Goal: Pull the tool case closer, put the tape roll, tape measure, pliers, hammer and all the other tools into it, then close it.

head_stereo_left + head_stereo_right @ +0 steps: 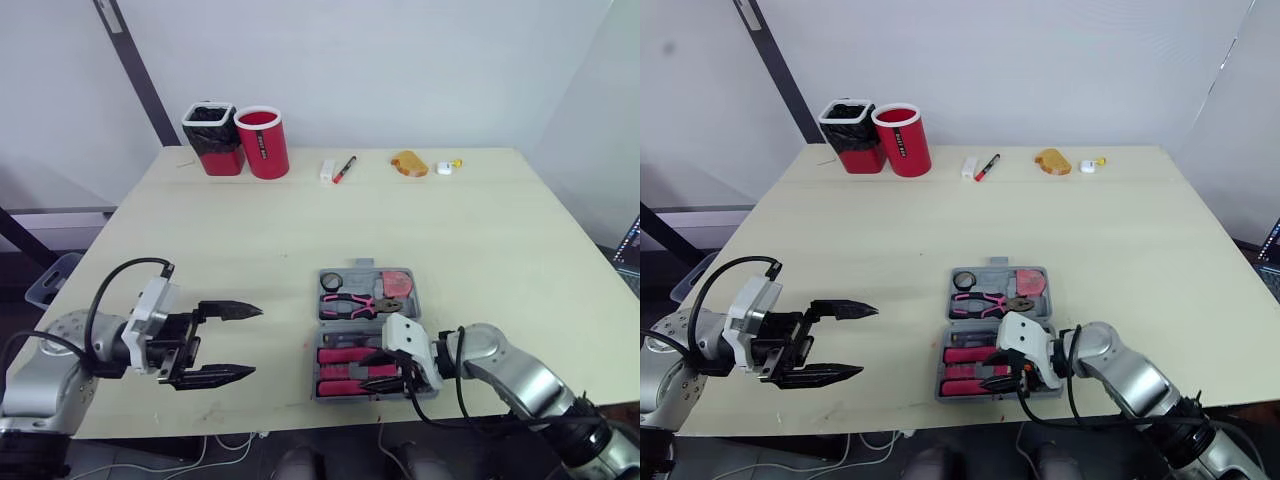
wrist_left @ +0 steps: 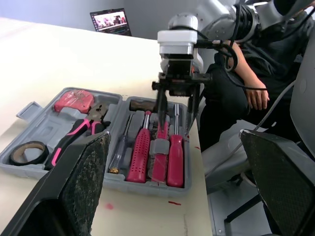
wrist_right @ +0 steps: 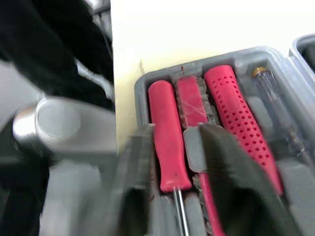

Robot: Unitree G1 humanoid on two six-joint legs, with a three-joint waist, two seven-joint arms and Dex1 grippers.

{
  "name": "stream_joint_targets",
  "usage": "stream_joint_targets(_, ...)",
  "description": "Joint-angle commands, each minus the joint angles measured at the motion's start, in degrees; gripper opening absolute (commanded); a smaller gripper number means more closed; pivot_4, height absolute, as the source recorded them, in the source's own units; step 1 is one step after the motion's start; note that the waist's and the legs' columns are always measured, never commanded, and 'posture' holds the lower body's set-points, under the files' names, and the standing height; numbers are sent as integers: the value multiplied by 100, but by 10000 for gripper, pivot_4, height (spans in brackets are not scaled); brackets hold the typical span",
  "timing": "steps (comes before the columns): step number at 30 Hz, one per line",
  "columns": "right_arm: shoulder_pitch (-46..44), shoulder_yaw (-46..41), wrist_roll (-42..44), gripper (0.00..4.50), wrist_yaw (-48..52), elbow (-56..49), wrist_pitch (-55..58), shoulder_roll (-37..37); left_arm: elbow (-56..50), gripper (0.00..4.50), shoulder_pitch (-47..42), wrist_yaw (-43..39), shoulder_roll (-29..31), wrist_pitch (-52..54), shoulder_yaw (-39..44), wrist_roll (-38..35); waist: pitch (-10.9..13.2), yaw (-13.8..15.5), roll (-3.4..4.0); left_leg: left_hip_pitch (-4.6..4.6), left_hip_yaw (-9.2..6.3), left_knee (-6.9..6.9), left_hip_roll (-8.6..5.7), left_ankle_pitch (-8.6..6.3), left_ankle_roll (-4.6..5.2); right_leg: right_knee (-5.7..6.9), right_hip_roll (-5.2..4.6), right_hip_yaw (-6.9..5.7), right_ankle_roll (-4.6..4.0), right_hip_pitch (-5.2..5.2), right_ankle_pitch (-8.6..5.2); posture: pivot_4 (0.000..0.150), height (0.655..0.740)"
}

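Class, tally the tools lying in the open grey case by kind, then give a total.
Tape roll: 1
Pliers: 1
Tape measure: 1
Red-handled tools: 3
Clear-handled screwdriver: 1
Total: 7

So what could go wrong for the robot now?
The right gripper, fingers closing, straddles a red screwdriver lying in the tool case; a clumsy pull could pop it back out. The case sits close to the table's front edge, so a shove might tip it off.
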Motion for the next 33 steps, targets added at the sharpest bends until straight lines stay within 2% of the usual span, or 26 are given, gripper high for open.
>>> stream_joint_targets(1,106,-171,-7,639,-7,16,-362,110,-211,45000,5,-234,-8,48,16,-47,-1,-1,-1,0,0,1,0,0,0,0,0,0,0,0,0,1500,7400)
stream_joint_targets(7,319,16,-316,639,15,272,-524,49,-246,45000,53,-223,-43,70,49,-21,-1,3,-1,1,-1,2,0,0,0,1,0,1,0,0,0,1500,7400)
stream_joint_targets(13,498,552,-1200,639,-23,1573,-1212,-53,-258,45000,81,-169,-68,71,86,-7,-15,-9,-10,20,0,0,0,0,0,1,1,2,-1,14,-1,1500,7400)
stream_joint_targets(16,546,580,-1253,639,-41,1854,-1298,22,-272,45000,108,-140,-78,82,98,-6,-37,-10,-15,76,6,-10,3,0,-1,1,3,8,-1,52,-3,1500,7400)
stream_joint_targets(22,604,284,-1126,639,-191,2006,-1676,197,-314,45000,223,25,-178,68,98,47,-90,-4,-44,99,1,-9,21,-1,-2,2,3,8,-6,63,-5,1500,7400)
stream_joint_targets(26,757,-147,-877,639,-371,1708,-2140,390,-346,45000,267,341,-347,172,125,76,-90,-4,-44,98,4,-9,31,-1,-2,3,5,7,-12,57,-1,1500,7400)
stream_joint_targets(28,900,-489,-445,639,-353,1205,-2096,480,-396,45000,307,607,-470,268,173,81,-87,2,-41,94,4,-10,31,-1,-2,3,6,4,-12,54,-1,1500,7400)
stream_joint_targets(33,1123,-1423,187,639,-1041,38,-1516,722,-532,45000,392,1905,-930,394,160,528,-51,15,2,71,9,-6,29,-1,-2,3,-8,16,-9,44,2,1500,7400)
